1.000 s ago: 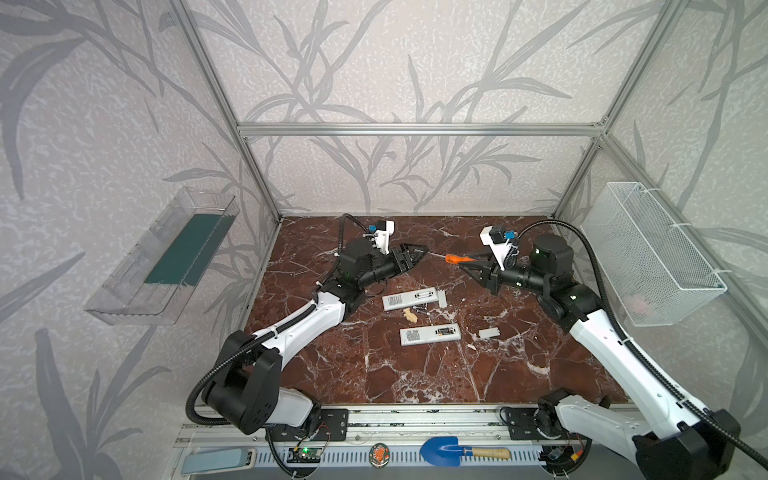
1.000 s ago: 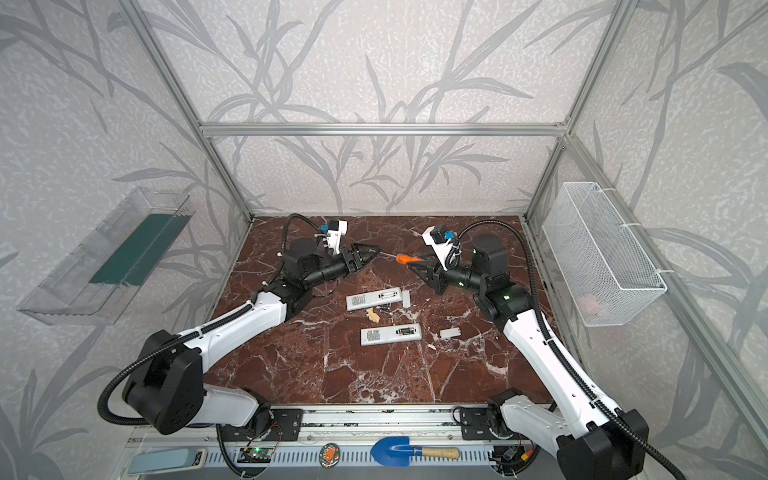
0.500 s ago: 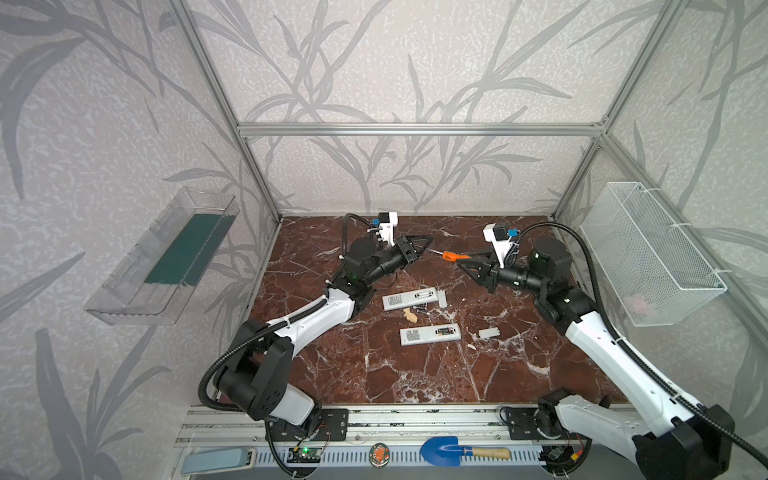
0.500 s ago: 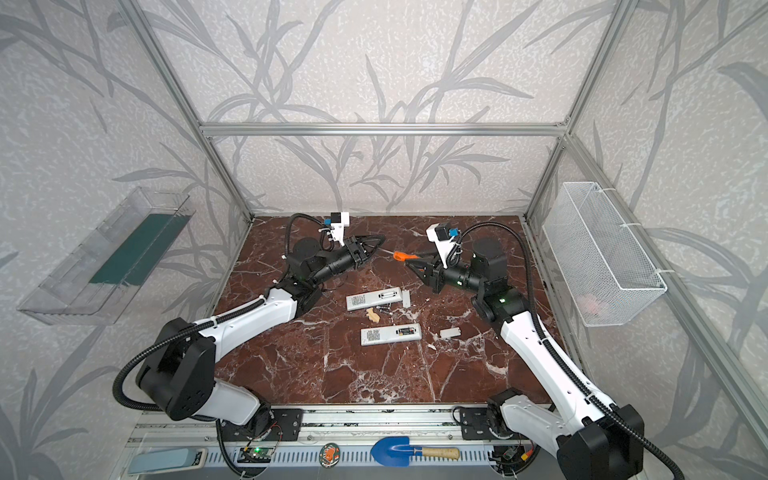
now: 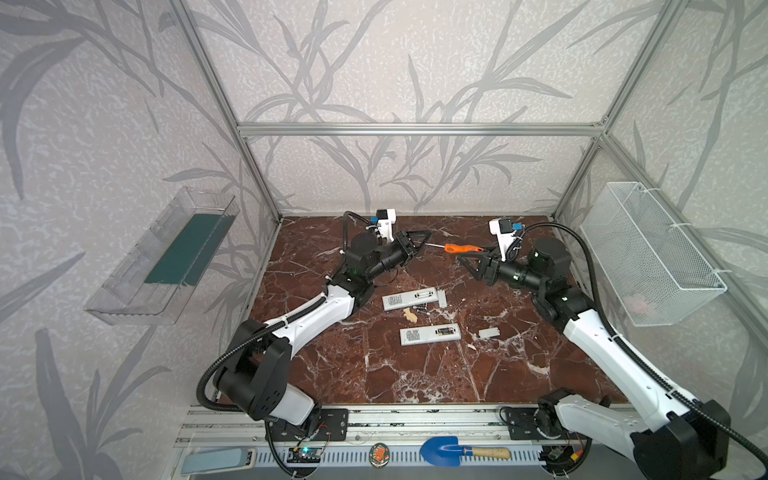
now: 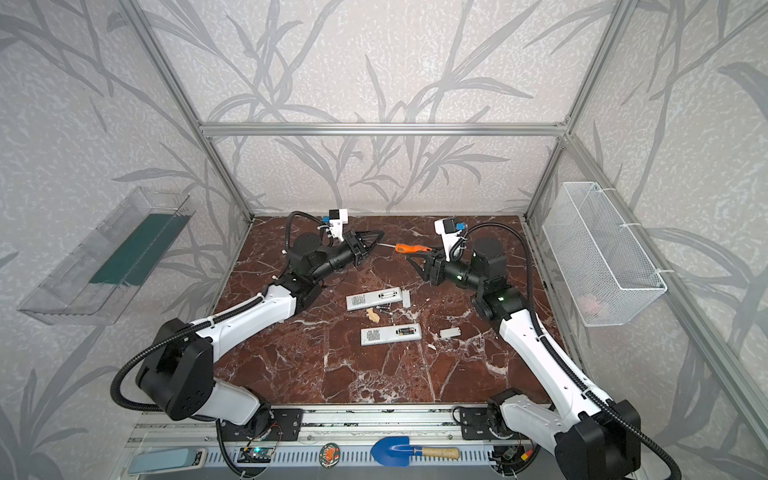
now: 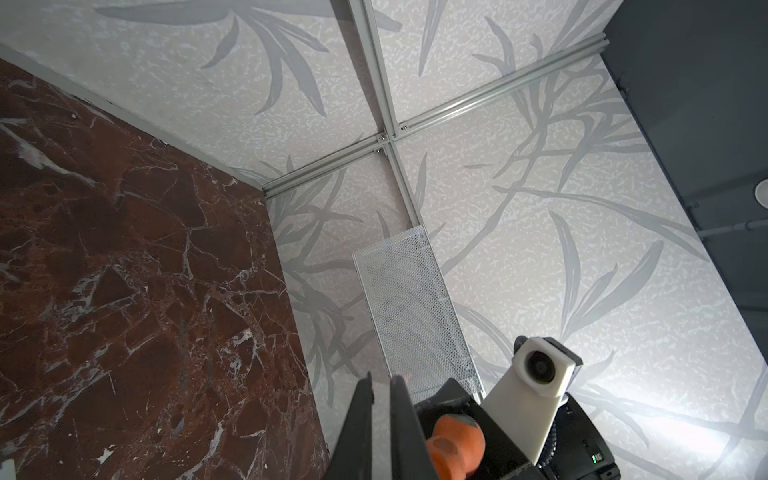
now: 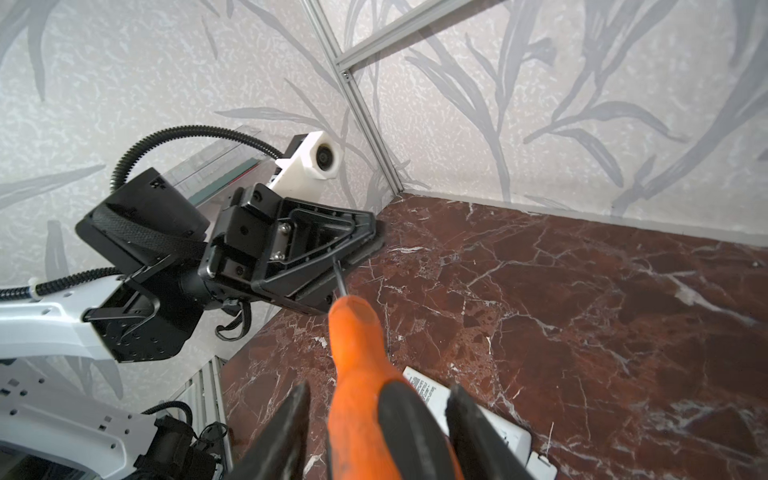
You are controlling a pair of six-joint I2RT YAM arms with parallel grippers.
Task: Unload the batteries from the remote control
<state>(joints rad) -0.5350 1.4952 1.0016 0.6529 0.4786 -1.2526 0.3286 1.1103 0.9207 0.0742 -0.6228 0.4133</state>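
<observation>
An orange-handled screwdriver (image 5: 463, 248) (image 6: 411, 248) hangs in the air between both arms at the back of the table. My left gripper (image 5: 420, 245) (image 6: 376, 243) (image 7: 380, 380) is shut on its thin metal shaft. My right gripper (image 5: 465, 252) (image 6: 417, 253) (image 8: 378, 388) stands open, with a gap on each side of the orange handle (image 8: 361, 374). Two white remotes (image 5: 409, 299) (image 5: 430, 334) lie back side up below. Tiny dark batteries (image 5: 422, 306) (image 6: 384, 308) lie loose between them. The near remote's open bay holds a dark cell (image 5: 445, 331).
Two small white covers (image 5: 441, 298) (image 5: 490, 332) and a beige scrap (image 5: 410, 314) lie by the remotes. A wire basket (image 5: 648, 249) hangs on the right wall, a clear tray (image 5: 166, 257) on the left. A blue trowel (image 5: 440, 451) rests on the front rail.
My left gripper rose to the screwdriver's shaft and closed on it. My right gripper then opened off the handle.
</observation>
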